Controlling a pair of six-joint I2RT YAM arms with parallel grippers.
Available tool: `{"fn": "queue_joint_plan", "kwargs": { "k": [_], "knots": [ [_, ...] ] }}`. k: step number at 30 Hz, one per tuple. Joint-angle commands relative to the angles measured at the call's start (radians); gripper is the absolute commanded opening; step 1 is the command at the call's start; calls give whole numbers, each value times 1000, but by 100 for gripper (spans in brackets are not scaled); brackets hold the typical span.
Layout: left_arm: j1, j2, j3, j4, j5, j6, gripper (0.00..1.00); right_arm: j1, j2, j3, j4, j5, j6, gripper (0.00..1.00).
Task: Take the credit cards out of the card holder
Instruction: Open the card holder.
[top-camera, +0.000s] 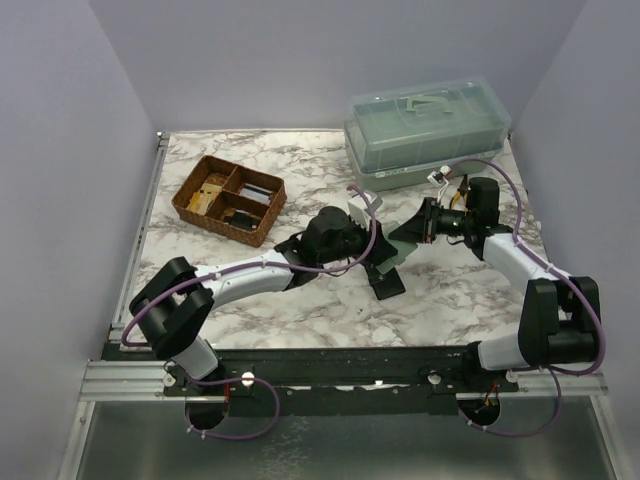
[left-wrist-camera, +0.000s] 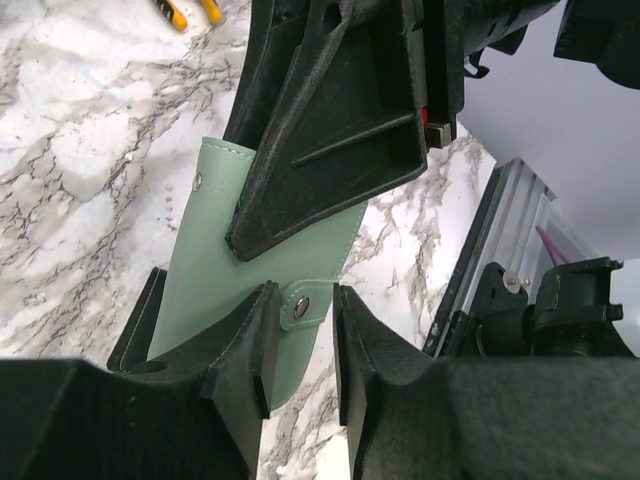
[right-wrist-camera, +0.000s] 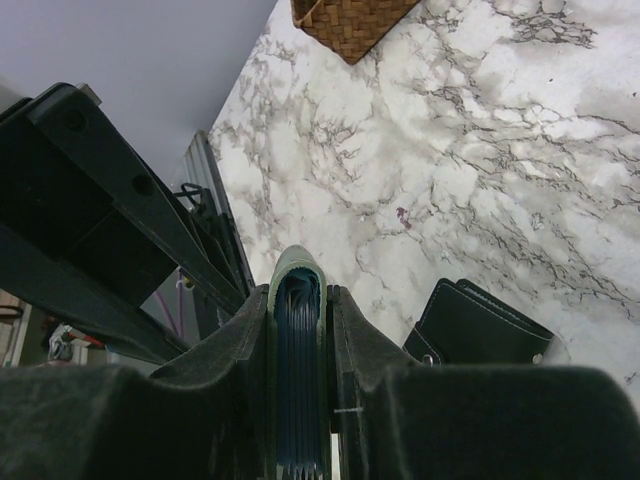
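**A:** Right wrist view first. Where is the card holder?

**B:** At the lower middle of the frame, seen edge-on. The right claw is clamped on it, one finger flat against each face. Inside the fold bluish layers show. I cannot tell whether they are the credit cards.

**A:** And the left claw?

**B:** In its own view it sits at the lower middle. Its fingers stand close on either side of the holder's snap tab. I cannot tell whether they actually pinch the tab.

**A:** What lies around it?

**B:** A black wallet lies on the marble desk at the lower right, near the right claw. From above, a woven basket with compartments sits at the upper left. A clear lidded box sits at the upper right. Both are well apart from the holder.
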Motion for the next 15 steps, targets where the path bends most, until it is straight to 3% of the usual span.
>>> {"fn": "queue_joint_plan", "kwargs": {
  "k": [1,15],
  "knots": [
    [-21,3,55,-196,-78,73,36,0,7,12,17,-27,10,0],
    [-64,27,129,-344,-285,132,36,0,14,15,15,-33,6,0]
  ]
}}
